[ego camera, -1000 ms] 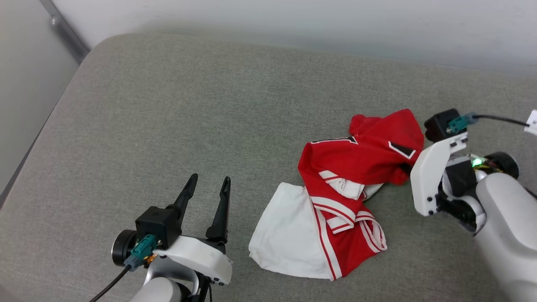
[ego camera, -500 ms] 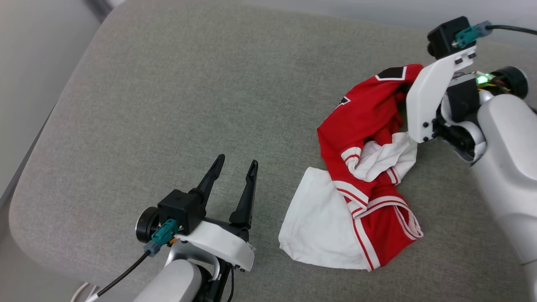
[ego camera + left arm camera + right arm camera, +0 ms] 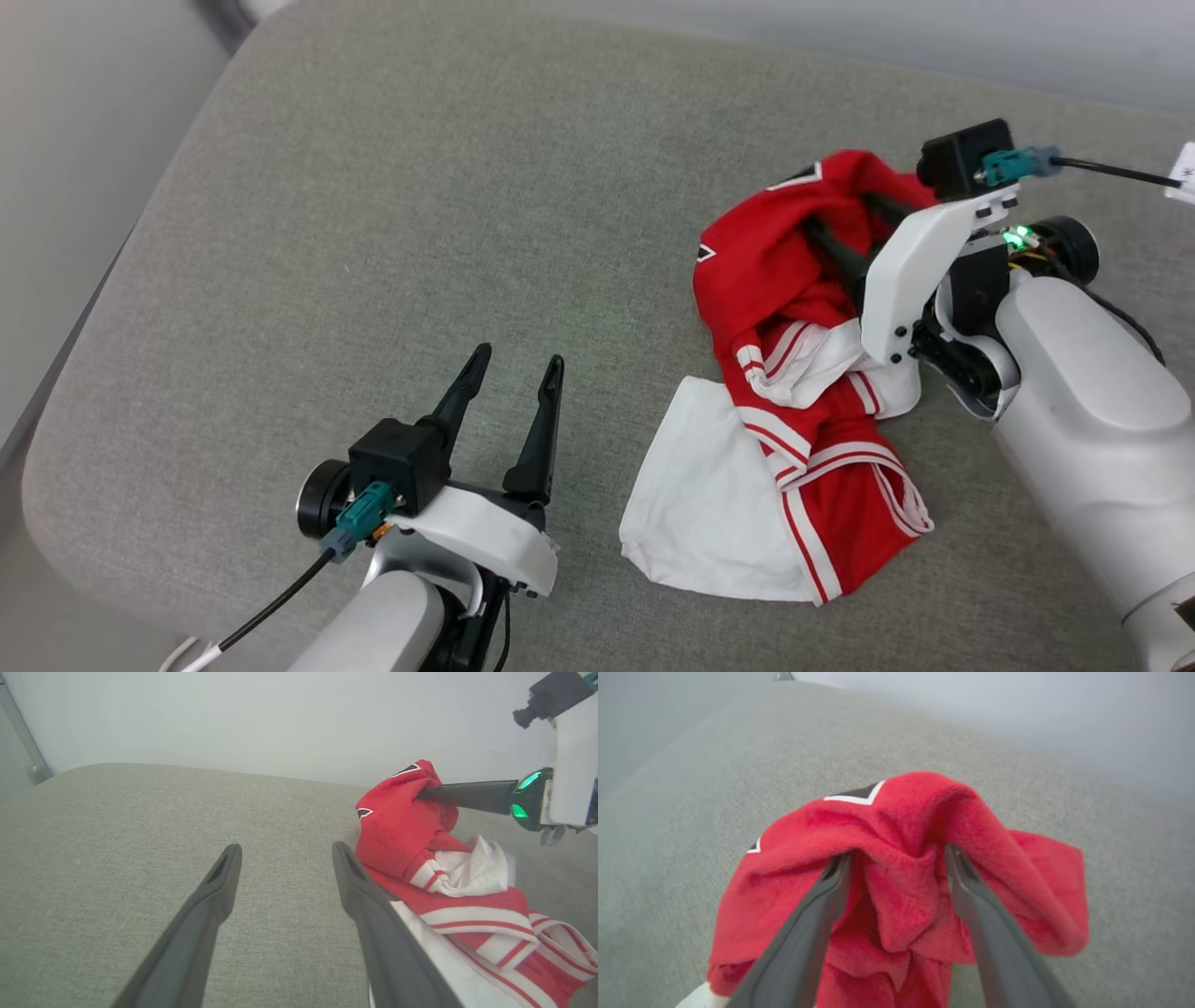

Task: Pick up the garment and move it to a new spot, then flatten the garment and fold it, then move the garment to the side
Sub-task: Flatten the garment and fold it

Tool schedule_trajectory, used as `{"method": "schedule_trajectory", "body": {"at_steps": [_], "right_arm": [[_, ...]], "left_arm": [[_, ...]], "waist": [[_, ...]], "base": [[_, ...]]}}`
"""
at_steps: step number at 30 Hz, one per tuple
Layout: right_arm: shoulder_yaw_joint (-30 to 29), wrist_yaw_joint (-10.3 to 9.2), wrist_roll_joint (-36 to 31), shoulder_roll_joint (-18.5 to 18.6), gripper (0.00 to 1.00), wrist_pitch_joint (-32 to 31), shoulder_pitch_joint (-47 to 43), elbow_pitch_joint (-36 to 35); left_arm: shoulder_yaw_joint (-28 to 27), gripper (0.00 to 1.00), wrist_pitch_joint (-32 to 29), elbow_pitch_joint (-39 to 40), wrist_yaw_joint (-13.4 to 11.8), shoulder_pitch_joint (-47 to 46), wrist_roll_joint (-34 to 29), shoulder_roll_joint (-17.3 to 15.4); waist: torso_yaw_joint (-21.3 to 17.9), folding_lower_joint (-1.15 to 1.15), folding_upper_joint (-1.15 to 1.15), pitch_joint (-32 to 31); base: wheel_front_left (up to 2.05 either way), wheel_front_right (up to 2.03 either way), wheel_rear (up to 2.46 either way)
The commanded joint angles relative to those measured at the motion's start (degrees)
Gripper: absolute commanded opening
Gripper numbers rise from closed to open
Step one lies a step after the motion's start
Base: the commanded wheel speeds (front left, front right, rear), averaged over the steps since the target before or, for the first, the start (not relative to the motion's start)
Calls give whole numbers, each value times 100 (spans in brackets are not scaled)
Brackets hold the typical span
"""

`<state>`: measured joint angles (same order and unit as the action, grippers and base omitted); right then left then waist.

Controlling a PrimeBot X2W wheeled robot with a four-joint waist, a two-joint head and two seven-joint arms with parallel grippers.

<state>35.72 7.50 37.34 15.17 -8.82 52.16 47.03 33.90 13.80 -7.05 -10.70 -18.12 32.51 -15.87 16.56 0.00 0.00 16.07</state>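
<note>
The garment (image 3: pixel 794 308), a red jersey with white sleeves and striped trim, lies crumpled on the right of the grey cushion (image 3: pixel 420 205). Its upper red part is bunched into a hump, and one white sleeve is spread flat toward me. My right gripper (image 3: pixel 845 224) is open, its fingers pushed into that hump. Red cloth drapes over both fingertips and hangs between them (image 3: pixel 897 858). In the left wrist view, one right finger (image 3: pixel 467 797) pokes into the garment (image 3: pixel 397 826). My left gripper (image 3: pixel 519 357) stands open over bare cushion, left of the white sleeve and holding nothing (image 3: pixel 286 849).
The cushion's rounded front-left edge (image 3: pixel 56 467) drops off near my left arm. A pale wall (image 3: pixel 280 718) runs behind the cushion. A dark cable (image 3: pixel 1111 171) leads from my right wrist camera toward the right edge.
My right gripper has gone from shut on the garment to open. It moved lower and leftward, and the lifted red part has slumped over its fingers. The left arm stayed put.
</note>
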Motion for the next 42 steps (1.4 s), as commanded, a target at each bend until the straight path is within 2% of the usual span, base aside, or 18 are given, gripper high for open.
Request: {"method": "schedule_trajectory", "body": {"at_steps": [1,4,6,14,21,28,29,31,38,42], "right_arm": [[4,-2,112,44,100,218,20,-43],[69,-2,309,163,100,448,-162,-190],[162,-2,458,279,100,314,-321,-286],[608,-2,938,544,100,-1177,-782,-742],[808,-2,1042,463,100,-1668,-902,-873],[1000,-2,1061,231,100,-1788,-720,-462],[1032,-2,1064,215,63,-1793,-696,-414],[1093,-1,1059,198,0,-1714,-602,-369],[1173,-2,993,332,0,-1368,-409,-508],[945,-2,1031,515,0,-1194,-495,-733]], "left_arm": [[-10,100,16,-20,-36,74,1,-46],[-24,100,-15,-27,-89,210,40,-109],[-29,100,-47,6,-137,299,49,-147],[-5,100,-232,246,-264,592,81,-327],[44,100,-289,377,-261,518,64,-330],[48,100,-242,364,-250,457,97,-273],[40,100,-233,353,-250,454,103,-274],[28,100,-212,326,-250,444,119,-275],[-38,100,-184,278,-341,600,161,-349],[-52,100,-208,309,-387,689,185,-412]], "waist": [[-91,0,0,-195],[-196,0,0,-467],[-265,0,0,-636],[-476,0,0,-977],[-394,0,0,-868],[-238,0,0,-660],[-226,0,0,-650],[-215,0,0,-643],[-427,0,0,-827],[-628,0,0,-1019]], "base": [[0,0,0],[0,0,0],[0,0,0],[0,0,0],[0,0,0],[0,0,0],[0,0,0],[0,0,0],[0,0,0],[0,0,0]]}}
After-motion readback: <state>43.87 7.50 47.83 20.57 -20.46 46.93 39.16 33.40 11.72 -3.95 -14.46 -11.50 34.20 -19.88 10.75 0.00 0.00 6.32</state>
